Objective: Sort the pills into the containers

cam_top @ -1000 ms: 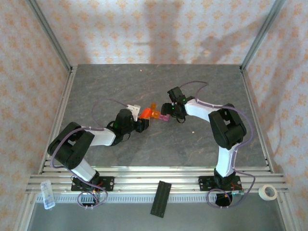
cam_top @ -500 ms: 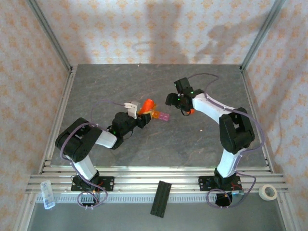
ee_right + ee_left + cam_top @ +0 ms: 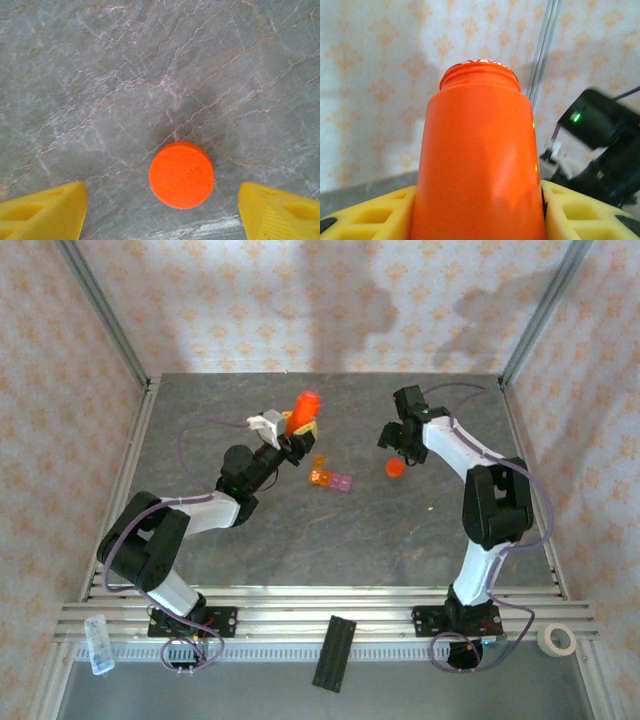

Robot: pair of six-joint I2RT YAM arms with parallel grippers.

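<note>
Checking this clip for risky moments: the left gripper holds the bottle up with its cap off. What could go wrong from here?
1. The bottle, uncapped, is clamped in the left gripper and held off to one side of the pill box. Tipping it fast could scatter pills past the small cells.
2. The cap lies loose under the open right gripper; a low pass could knock it away.
3. The bottle's smooth round wall may twist in the fingers.
</note>
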